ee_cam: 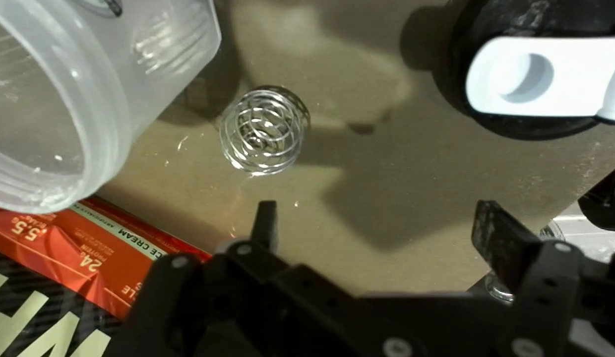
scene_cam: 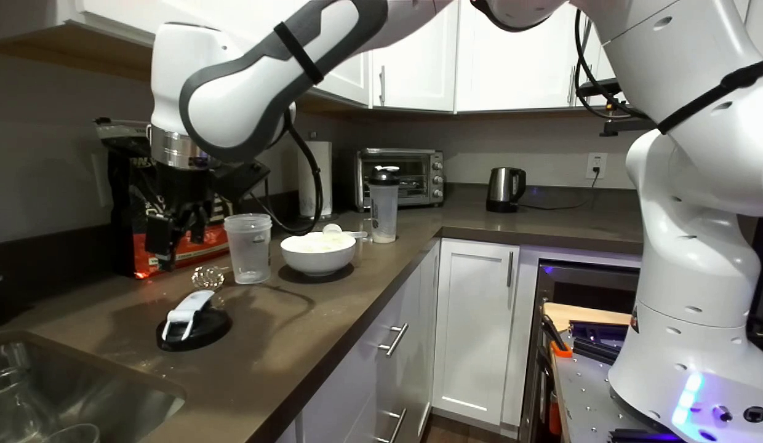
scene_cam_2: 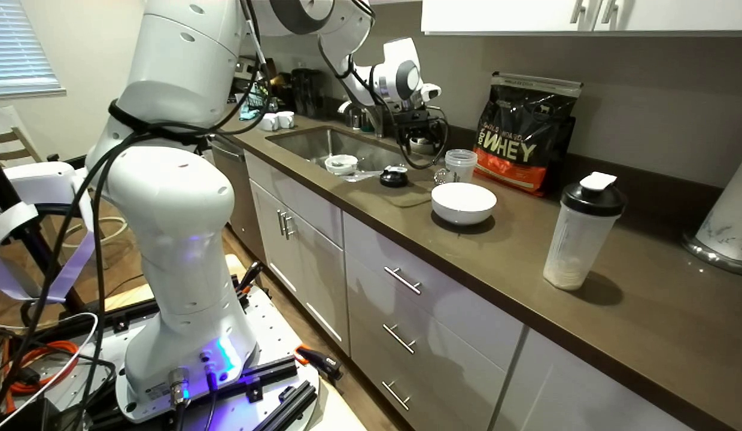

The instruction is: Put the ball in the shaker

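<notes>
A black two-fingered gripper hovers, spread wide and holding nothing. The silver wire-coil ball rests on the brown countertop, just beside the upright, uncapped, translucent whitish plastic shaker. Reaching for the ball seems the step in hand; next calls for centring over it, lowering and closing.

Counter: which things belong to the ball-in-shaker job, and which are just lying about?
Job:
shaker, upright, open-topped
wire ball, beside it
end effector, open, holding nothing

Just lying about:
black lid with white flap (may fit the shaker, but not called for here)
whey bag
white bowl
lidded bottle
kettle
toaster oven
</notes>
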{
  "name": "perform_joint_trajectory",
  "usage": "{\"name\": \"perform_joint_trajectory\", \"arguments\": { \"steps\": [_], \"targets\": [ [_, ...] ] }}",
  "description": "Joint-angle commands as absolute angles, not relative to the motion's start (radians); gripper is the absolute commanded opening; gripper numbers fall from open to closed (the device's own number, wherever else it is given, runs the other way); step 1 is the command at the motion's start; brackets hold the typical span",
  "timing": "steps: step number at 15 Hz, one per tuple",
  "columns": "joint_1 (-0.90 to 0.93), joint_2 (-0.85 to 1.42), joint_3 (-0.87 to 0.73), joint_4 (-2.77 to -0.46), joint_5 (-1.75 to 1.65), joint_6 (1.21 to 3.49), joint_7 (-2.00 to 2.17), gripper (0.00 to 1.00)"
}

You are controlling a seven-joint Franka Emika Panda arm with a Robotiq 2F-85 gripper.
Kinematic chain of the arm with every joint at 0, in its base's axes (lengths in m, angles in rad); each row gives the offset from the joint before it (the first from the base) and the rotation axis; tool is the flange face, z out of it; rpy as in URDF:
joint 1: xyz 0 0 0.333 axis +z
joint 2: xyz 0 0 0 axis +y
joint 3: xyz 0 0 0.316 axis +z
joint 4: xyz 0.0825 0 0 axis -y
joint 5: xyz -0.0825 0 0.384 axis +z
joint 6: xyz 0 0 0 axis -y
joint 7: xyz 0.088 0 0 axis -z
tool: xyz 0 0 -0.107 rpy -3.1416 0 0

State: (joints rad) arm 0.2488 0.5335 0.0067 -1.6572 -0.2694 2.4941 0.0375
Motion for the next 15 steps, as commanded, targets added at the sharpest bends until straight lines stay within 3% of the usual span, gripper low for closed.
{"name": "perform_joint_trajectory", "arguments": {
  "steps": [1, 7, 9, 10, 11, 12, 15],
  "targets": [
    [0.292, 0.561, -0.038, -1.617, -0.353, 2.482, 0.119, 1.00],
    [0.346, 0.588, -0.099, -1.595, -0.464, 2.465, 0.231, 1.00],
    [0.349, 0.601, -0.106, -1.578, -0.476, 2.452, 0.243, 0.90],
    [0.350, 0.609, -0.109, -1.570, -0.482, 2.447, 0.250, 0.74],
    [0.350, 0.616, -0.110, -1.561, -0.483, 2.441, 0.251, 0.69],
    [0.351, 0.624, -0.114, -1.550, -0.484, 2.434, 0.252, 0.95],
    [0.350, 0.647, -0.120, -1.519, -0.485, 2.413, 0.250, 1.00]
  ]
}}
